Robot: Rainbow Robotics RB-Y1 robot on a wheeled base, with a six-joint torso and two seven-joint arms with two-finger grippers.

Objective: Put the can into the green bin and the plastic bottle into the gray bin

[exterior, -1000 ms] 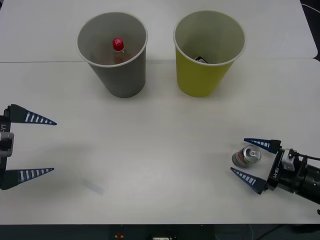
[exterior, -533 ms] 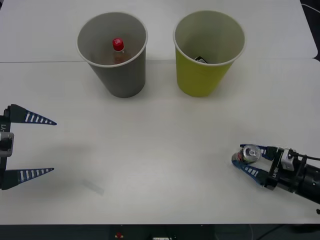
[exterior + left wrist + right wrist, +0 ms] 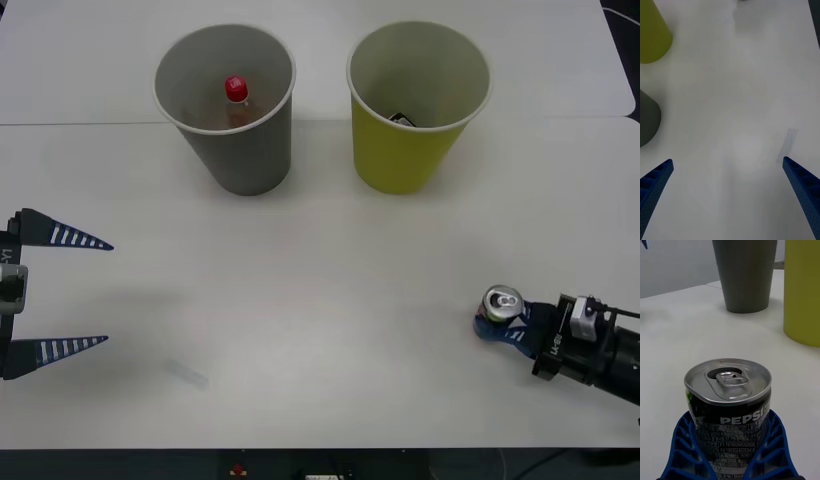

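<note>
- The plastic bottle [image 3: 236,92] is seen standing inside the gray bin [image 3: 246,160] at the far left of the table [image 3: 320,290], its red cap up, so that half of the task can be judged done.
- The Pepsi can [image 3: 501,305] is not yet in the green bin [image 3: 405,150]; it is held upright at the near right of the table, well apart from that bin, which stands at the far right just beside the gray one.
- The right gripper [image 3: 730,450] is pressed together on the can, a blue ribbed finger lying against each side of the lower label (the pull-tab top is left uncovered).
- Whether the can is lifted off the table or resting on it cannot be told.
- A dark object can be made out at the bottom of the green bin, though what it is cannot be told.
- The left gripper [image 3: 50,295] is parked at the near left with its fingers spread wide and nothing between them.
- What is left, by this judgement: the can is to be carried to the far right and released over the green bin's rim.
</note>
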